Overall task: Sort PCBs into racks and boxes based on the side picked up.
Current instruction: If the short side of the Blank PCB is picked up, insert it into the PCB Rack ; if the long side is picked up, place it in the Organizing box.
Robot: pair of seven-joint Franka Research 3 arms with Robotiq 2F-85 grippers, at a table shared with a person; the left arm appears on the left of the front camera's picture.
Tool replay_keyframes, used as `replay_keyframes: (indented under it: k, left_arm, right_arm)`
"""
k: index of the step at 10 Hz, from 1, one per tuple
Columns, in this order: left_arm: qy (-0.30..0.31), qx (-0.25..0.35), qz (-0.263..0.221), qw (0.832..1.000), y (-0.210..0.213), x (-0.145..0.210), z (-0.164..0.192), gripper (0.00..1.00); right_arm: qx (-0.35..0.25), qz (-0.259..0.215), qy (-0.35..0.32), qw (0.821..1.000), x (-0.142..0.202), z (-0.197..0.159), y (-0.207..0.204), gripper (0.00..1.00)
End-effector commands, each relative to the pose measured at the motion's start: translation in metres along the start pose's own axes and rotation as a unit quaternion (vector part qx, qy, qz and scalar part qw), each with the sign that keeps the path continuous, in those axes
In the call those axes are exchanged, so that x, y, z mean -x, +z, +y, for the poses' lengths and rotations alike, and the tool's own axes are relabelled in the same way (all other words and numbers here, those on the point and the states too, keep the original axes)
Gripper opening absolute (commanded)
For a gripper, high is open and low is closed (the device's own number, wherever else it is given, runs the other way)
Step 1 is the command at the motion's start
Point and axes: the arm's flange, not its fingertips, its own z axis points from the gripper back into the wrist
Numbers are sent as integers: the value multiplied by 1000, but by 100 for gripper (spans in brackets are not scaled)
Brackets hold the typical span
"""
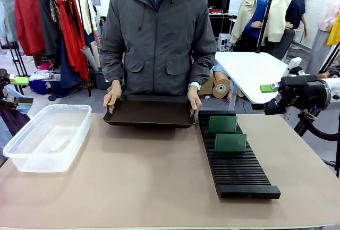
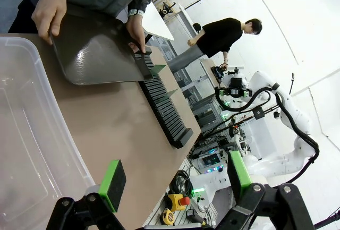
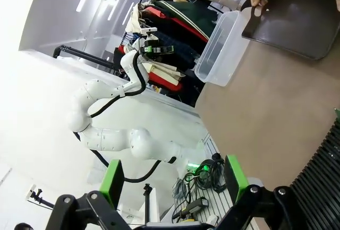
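Two PCBs [image 1: 223,124] [image 1: 230,143] stood upright on edge in the far half of the one black rack [image 1: 235,165], their faces turned toward me and their long edges running along the slots. The rack's long axis ran from the person's side toward mine, right of centre. One clear box [image 1: 47,137] sat at the table's left. Between them the person's two hands [image 1: 112,96] [image 1: 194,100] held one dark tray [image 1: 150,112]. My right gripper [image 1: 263,97] hovered with fingers spread, holding nothing; my left gripper [image 2: 175,182] was spread too.
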Motion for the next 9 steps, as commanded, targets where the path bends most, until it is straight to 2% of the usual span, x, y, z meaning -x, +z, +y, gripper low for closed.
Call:
replay_keyframes:
  k: [1, 2, 9]
  left_arm:
    - [-1, 4, 1, 1000, 1, 1, -2, 100]
    - [-1, 4, 1, 1000, 1, 1, -2, 100]
    - [-1, 4, 1, 1000, 1, 1, -2, 100]
  right_arm:
    - [3, 16, -5, 1000, -8, 5, 3, 100]
    - [0, 0, 0, 1000, 0, 0, 0, 100]
    - [0, 0, 0, 1000, 0, 0, 0, 100]
